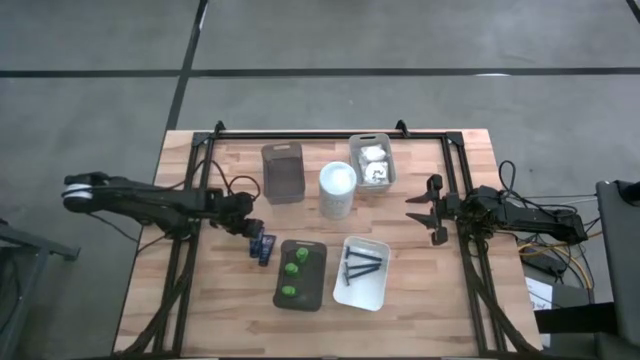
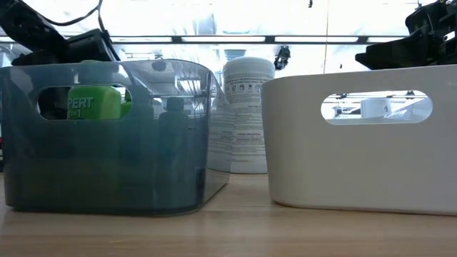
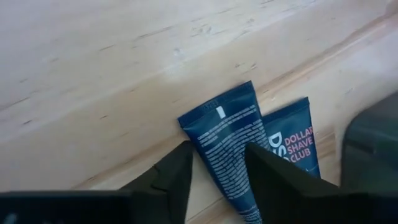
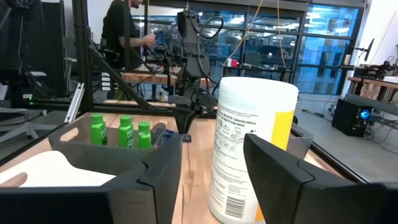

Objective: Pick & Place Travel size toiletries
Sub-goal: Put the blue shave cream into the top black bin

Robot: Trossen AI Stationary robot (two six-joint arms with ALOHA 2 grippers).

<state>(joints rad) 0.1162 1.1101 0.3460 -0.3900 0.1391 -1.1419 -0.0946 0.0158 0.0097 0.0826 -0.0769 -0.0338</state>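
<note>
- Now your left tool (image 3: 214, 171) hangs low over the two flat navy tubes (image 1: 262, 244), fingers parted astride one tube's body, not clamped, so a grip looks lined up.
- Those soft tubes lie on the wooden worktop (image 1: 220, 300) just beside the dark tray (image 1: 318, 290), which holds three glossy green bottles (image 1: 293, 269).
- Your right tool (image 1: 424, 210) waits open, well apart from that tray, past the white cylinder (image 1: 338, 188).

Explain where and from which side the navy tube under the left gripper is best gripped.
Probably across its narrow width at mid-body, from straight above: the navy tube lies flat on the table with a second tube beside it, and the left gripper already straddles it, open.
</note>
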